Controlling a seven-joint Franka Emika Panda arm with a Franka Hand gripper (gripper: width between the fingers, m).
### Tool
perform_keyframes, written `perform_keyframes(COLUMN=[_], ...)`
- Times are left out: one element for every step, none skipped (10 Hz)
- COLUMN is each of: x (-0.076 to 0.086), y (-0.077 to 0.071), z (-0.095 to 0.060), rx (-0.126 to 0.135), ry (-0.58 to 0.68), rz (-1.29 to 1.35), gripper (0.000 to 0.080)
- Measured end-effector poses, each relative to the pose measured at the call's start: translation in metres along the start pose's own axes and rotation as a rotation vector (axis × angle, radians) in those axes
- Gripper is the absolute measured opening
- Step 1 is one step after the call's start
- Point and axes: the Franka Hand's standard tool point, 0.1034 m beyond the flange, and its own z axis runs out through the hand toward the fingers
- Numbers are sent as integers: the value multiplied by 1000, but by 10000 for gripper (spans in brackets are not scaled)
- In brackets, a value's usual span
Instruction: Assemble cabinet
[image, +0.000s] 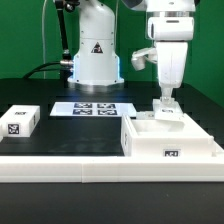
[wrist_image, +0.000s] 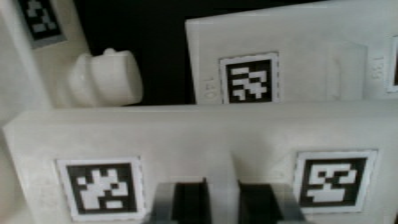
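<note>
One cabinet (image: 150, 150), an open white box with one tag on its front wall, lies on the table at the exterior view's right. The gripper (image: 165, 104) hangs right over its rear wall. The two dark fingers (wrist_image: 185, 203) stand close together, and they pinch something thin and white. One marker board (image: 90, 108) carries four tags. One small tagged block (image: 20, 122) lies well apart, at the exterior view's left.
</note>
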Motion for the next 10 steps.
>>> perform_keyframes(x=[0, -1, -3, -4, -4, -4, -4, -4, -4, -4], y=[0, 0, 0, 0, 1, 1, 1, 1, 1, 1], z=[0, 2, 6, 6, 6, 6, 6, 6, 6, 5], rx=[0, 1, 5, 5, 9, 15, 13, 13, 13, 14], ry=[0, 1, 3, 3, 1, -2, -2, -2, -2, -2], rz=[0, -15, -57, -82, -87, -87, -86, -86, -86, -85], gripper=[69, 69, 69, 69, 69, 69, 71, 71, 71, 71])
